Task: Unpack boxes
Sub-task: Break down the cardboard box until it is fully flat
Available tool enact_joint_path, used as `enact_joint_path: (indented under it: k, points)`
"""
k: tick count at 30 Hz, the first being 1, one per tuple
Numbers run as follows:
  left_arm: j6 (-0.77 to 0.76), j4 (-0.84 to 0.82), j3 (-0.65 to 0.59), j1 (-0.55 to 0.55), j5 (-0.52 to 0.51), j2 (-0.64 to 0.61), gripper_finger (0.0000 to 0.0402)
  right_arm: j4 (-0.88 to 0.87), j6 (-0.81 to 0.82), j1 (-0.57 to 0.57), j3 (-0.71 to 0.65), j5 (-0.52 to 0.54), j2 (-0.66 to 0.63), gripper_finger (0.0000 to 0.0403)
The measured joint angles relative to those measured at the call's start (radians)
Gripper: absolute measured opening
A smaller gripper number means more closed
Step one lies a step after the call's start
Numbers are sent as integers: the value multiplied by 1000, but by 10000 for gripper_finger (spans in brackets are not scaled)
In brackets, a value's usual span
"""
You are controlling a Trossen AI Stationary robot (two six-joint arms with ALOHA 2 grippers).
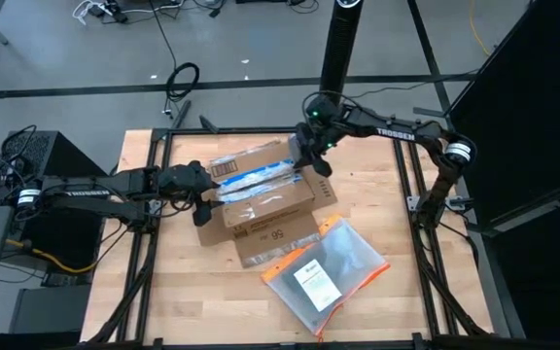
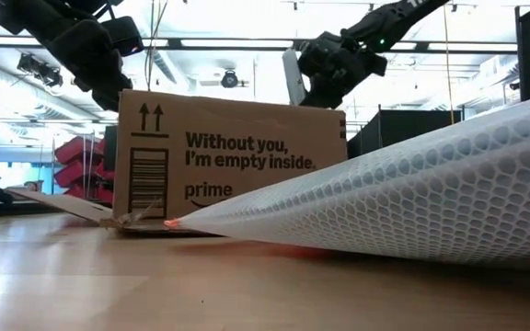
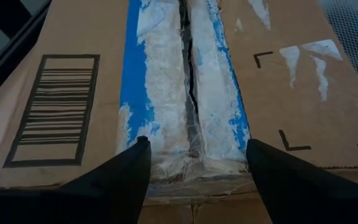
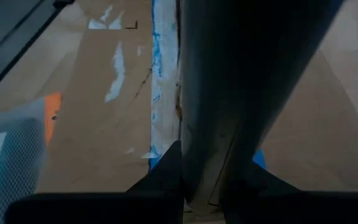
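The brown cardboard box [image 1: 261,199] rests on its base in the middle of the table, its top flaps closed under blue-and-white tape [image 3: 188,93]. My left gripper [image 1: 202,202] stands open at the box's left end, one finger on each side of the taped seam [image 3: 194,158]. My right gripper [image 1: 311,165] hovers over the box's far right corner, shut on a long grey flat tool [image 4: 229,93]. In the low view that tool [image 2: 293,78] shows as a pale strip beside the gripper, above the box top. My left gripper slants down from the table's left, its fingertips [image 3: 138,152] at the left end of the box top on either side of the seam; whether they touch the cardboard I cannot tell. My right gripper pinches the tool's lower end [image 4: 210,177] between its two fingers. The tool stands up from the fingertips, rising back towards the wrist camera, lifted clear of the box.
A clear bubble pouch with an orange edge [image 1: 324,272] lies on the table near and right of the box; it fills the low view's foreground [image 2: 412,193]. A loose flap [image 2: 63,204] lies flat at the box's foot.
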Motion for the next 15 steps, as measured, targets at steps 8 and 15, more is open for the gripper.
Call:
enact_joint_path:
  k: [8, 15]
  points:
    - [-34, 7, -1, 0, -9, 1, 249, 9, 37, -6, 0, -19, -73, 40]
    - [-79, 0, 13, 0, -21, 1, 248, 64, 52, 25, 0, -34, -69, 40]
